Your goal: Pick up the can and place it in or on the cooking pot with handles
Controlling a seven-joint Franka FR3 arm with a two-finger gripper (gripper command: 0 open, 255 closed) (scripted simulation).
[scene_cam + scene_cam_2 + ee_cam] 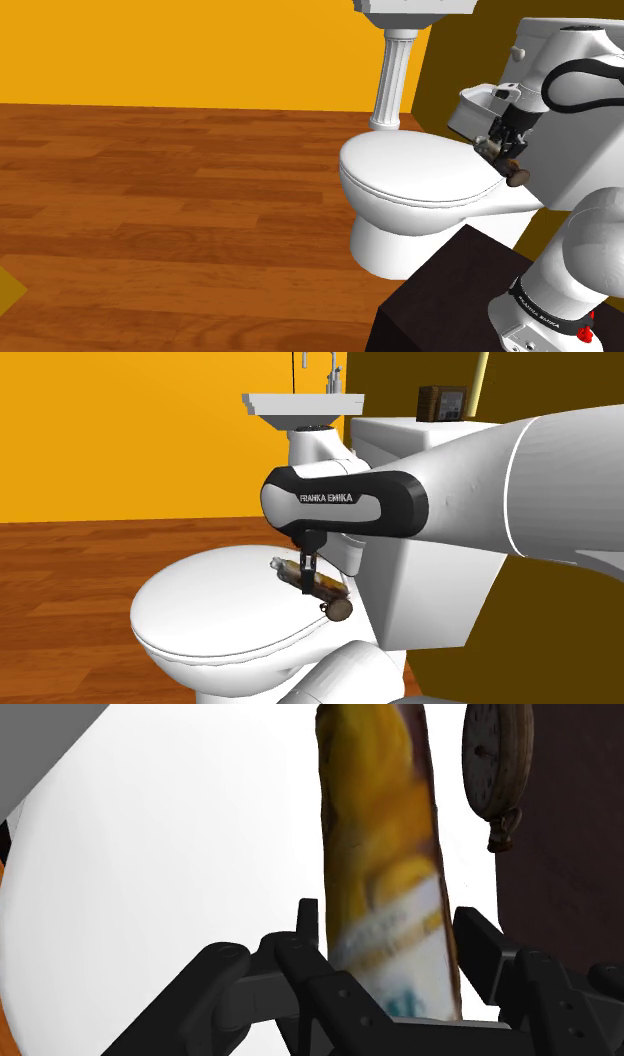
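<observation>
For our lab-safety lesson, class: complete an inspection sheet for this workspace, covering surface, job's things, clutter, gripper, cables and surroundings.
Surface: closed white toilet lid.
Job's things: yellow cylindrical can with a white label, lying on the lid.
Clutter: round brown pocket watch on the lid beside the can; small brown box on the white cistern.
Gripper: all-black two-finger gripper, down at the can.
Cables: nothing seen.
Surroundings: brown wooden floor, orange wall, white pedestal sink, dark box stand.

White toilet lid, yellow can lying on it (sideways), pocket watch beside
</observation>
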